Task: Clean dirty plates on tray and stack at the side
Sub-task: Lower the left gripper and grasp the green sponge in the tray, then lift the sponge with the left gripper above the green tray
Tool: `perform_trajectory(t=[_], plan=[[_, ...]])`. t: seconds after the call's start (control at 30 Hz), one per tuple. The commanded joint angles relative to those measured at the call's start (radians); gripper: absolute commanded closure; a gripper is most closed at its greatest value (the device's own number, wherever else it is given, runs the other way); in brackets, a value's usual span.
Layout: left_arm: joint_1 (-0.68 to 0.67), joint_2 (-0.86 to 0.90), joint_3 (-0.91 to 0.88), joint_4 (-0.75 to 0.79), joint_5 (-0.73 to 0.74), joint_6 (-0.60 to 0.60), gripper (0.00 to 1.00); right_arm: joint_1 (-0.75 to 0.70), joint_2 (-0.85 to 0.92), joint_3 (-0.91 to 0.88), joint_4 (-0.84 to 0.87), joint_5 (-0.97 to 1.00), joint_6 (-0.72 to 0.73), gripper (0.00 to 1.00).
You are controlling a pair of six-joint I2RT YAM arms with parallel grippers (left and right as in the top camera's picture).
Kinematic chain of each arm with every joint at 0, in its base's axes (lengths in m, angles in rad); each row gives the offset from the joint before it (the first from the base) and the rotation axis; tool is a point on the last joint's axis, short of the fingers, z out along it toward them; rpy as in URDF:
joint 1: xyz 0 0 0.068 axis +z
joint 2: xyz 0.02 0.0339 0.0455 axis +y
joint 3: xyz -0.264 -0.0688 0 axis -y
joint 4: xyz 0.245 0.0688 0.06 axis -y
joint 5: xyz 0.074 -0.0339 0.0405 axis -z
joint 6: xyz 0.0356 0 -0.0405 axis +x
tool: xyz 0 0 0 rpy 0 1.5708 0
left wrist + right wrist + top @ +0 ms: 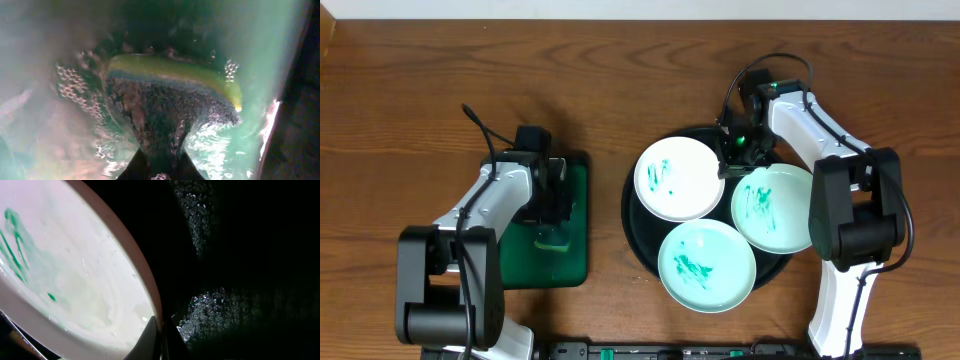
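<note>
Three small pale plates with teal-green smears lie on the round black tray (631,215): one at the upper left (678,178), one at the right (775,208), one at the front (706,264). My right gripper (732,160) is shut on the right rim of the upper-left plate. In the right wrist view its jaws (161,335) pinch that plate's rim (75,280) over the wet black tray (240,255). My left gripper (552,215) is shut on a sponge (170,100) with a yellow-green band and a dark scouring face, jaws (161,160) low over the green tray.
A small green rectangular tray (575,255) lies left of the black tray, wet and foamy in the left wrist view (280,60). Brown wooden table (410,100) lies all around. The arm bases stand at the front edge.
</note>
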Motion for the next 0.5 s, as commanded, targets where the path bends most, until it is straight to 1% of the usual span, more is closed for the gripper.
perform_trajectory(t=[0.0,0.17,0.37,0.47], plan=[[0.0,0.039,-0.013,0.012,0.008,-0.022,0.93,0.007,0.011,0.011,-0.006,-0.026,-0.016,0.99],[0.0,0.002,0.005,0.001,0.006,-0.075,0.93,0.008,0.011,0.011,-0.009,-0.026,-0.016,0.99],[0.0,-0.108,0.013,-0.05,0.007,-0.076,0.93,0.007,0.011,0.011,-0.009,-0.026,-0.016,0.99],[0.0,-0.189,0.018,-0.085,0.042,-0.075,0.93,0.007,0.011,0.011,-0.009,-0.026,-0.02,0.99]])
